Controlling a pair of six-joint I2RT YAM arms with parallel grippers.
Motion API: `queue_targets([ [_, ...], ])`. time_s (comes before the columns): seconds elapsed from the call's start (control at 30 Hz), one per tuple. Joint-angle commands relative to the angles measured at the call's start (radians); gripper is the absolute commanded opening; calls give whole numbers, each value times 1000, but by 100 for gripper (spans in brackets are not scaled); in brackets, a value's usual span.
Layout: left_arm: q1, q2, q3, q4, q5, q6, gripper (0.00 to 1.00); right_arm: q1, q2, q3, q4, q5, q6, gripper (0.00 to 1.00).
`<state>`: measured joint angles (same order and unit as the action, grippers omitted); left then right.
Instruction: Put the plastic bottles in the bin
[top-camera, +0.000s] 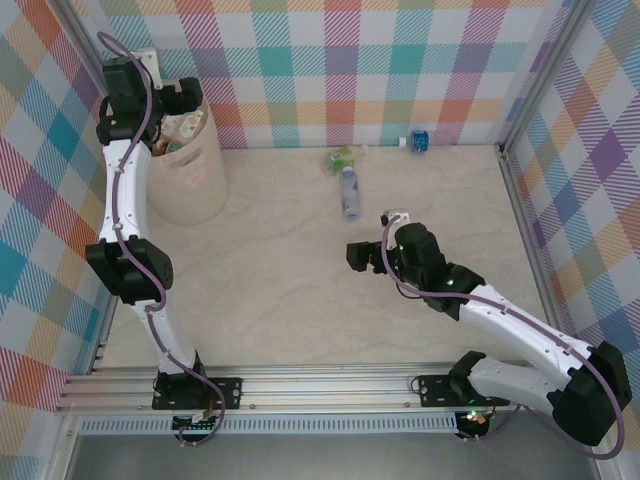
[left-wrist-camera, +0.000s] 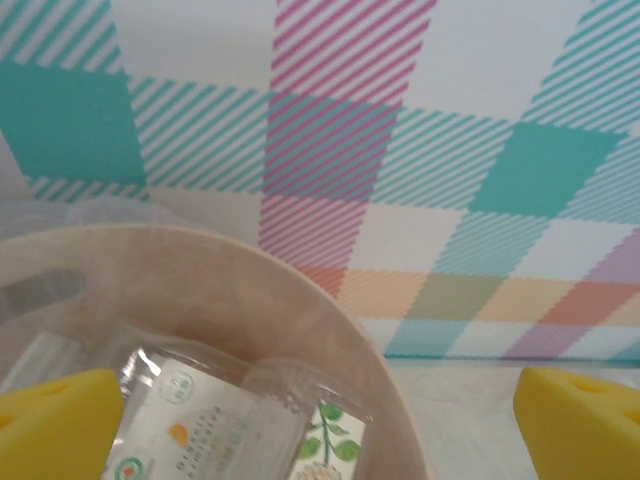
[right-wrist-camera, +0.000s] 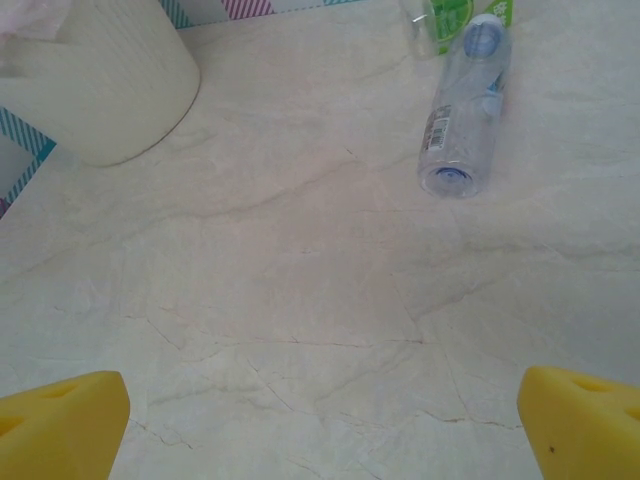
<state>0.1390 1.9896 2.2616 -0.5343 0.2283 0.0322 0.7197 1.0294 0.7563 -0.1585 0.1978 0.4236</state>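
White arms with black joints; looping mauve cables; yellow wedge-shaped fingers

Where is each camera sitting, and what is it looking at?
Top external: above and behind, looking down at the table; both arms show.
Left wrist: over the bin, looking in at packets; its yellow fingertips show.
Right wrist: low, facing the clear bottle; its yellow fingertips show.
Shared: top and right wrist both see that bottle.
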Motion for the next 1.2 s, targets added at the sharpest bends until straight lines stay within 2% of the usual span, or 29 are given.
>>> queue_targets([
  [0.0, -8, -3, 0, -44, 75, -60, 100, 4, -44, 13, -11, 1, 37, 100],
  [0.23, -22, 18, -30, -73, 112, -136, 100, 4, -65, -18, -2, 14, 53, 100],
  [0.4, -23, 21, -33, -103, 182, -180, 100, -2, -57, 10, -25, -9, 23, 100],
  [0.47, -23, 6, -31, -110, 178, -194, 100, -24, -52, 39, -57, -26, 7, 100],
  [0.6, -23, -43, 10, -118, 163, -228, 100, -132, -18, 92, -128, -98, -26, 100],
  [0.73, -25, -106, 12, -70, 263, -357, 100, -270, 28, 113, -161, -197, -20, 100],
  [0.87, -54, -178, -50, -31, 313, -470, 100, -379, 86, 137, -168, -263, -43, 100],
  [1.0, -115, -280, -196, 15, 319, -544, 100, -470, 168, 186, -194, -263, -49, 100],
  [1.17, -211, -423, -485, 101, 299, -609, 100, -545, 287, 265, -187, -295, -12, 100],
])
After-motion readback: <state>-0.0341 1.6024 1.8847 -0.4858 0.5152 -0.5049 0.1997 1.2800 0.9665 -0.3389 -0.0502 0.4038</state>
